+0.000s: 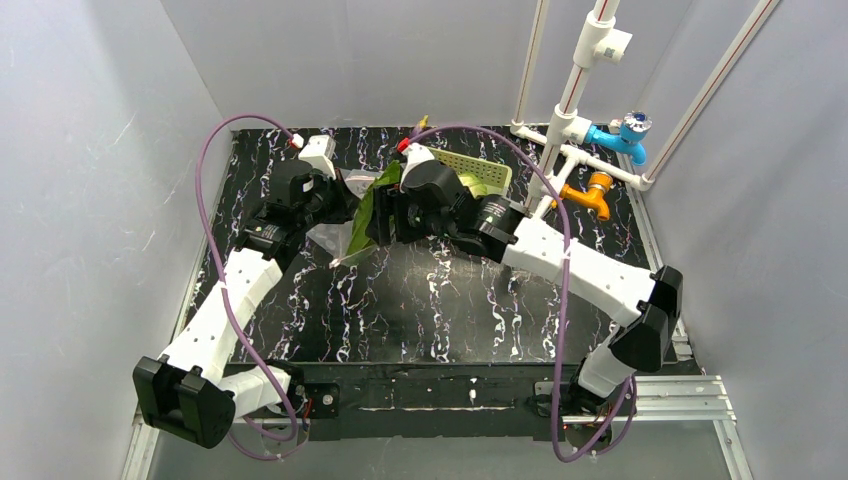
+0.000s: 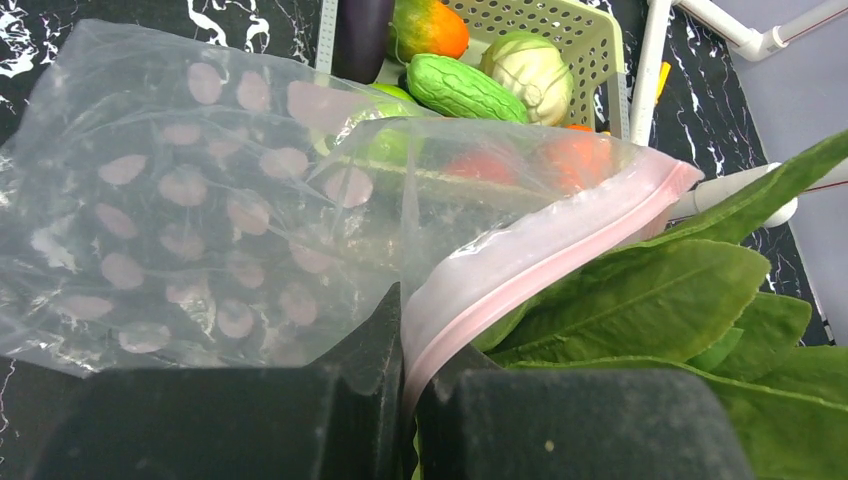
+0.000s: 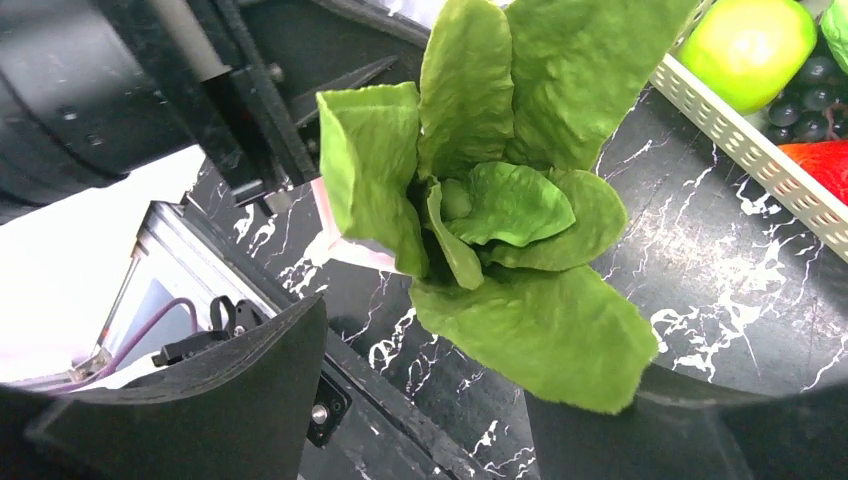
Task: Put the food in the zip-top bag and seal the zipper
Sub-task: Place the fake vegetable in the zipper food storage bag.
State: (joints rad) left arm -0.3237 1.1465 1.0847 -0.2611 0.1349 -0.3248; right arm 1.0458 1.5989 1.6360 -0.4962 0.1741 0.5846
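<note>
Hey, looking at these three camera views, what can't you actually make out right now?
- Top external: zip-top bag mouth, hidden under the two arms.
- Top external: basket contents, mostly covered by the right arm.
- Left wrist: whether the green leaves are inside the bag; the zipper crosses in front, and the frame edge crops them.
- Right wrist: whether the right gripper still touches the leaves; a leaf hides one fingertip.

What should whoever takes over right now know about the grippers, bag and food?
Left gripper: shut on the zipper at the mouth of the bag.
Right gripper: fingers either side of the leaves; opening.
Leaves: at the bag's mouth, not yet fully inside.
Cucumber, cabbage: in the basket.
Done: no food clearly bagged.
Left: bag the leaves and the rest, then seal the zipper.
</note>
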